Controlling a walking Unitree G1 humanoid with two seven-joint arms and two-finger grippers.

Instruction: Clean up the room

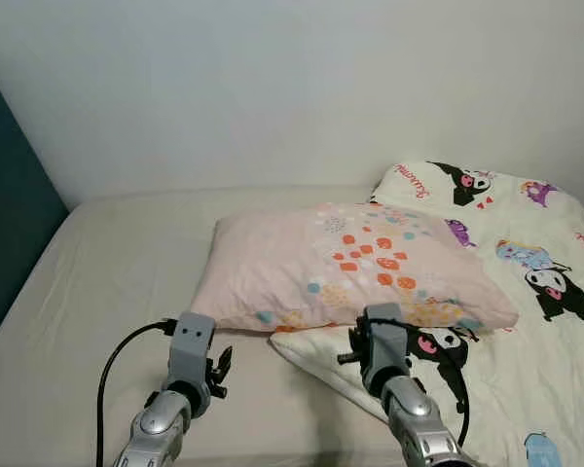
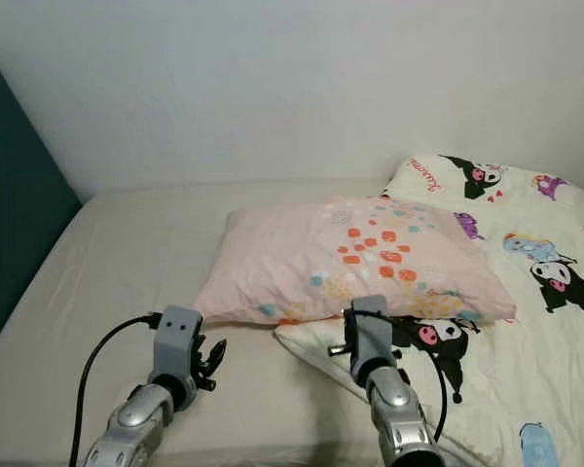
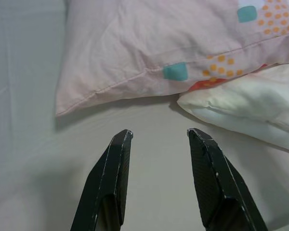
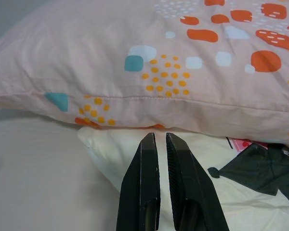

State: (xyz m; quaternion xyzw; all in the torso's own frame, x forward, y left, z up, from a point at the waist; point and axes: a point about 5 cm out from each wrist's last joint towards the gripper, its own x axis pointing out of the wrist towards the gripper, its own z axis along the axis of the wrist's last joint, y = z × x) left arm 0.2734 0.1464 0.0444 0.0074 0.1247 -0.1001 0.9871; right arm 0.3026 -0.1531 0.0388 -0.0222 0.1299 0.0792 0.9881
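The light is soft and even, with no glare, and all four pictures look sharp. A thin dark shadow lies under the edge of the pink spotted fabric pillow (image 3: 149,53) on the beige bed sheet (image 1: 117,282). The top corners of the head views look a bit dimmer.

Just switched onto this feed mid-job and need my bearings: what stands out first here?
A pink pillow with orange and teal spots lies across the middle of the bed, its right part resting on a white cartoon-print quilt that covers the bed's right side. Both hands are held out just short of the pillow's near edge: the left hand open over bare sheet, the right hand shut, over the quilt's corner.
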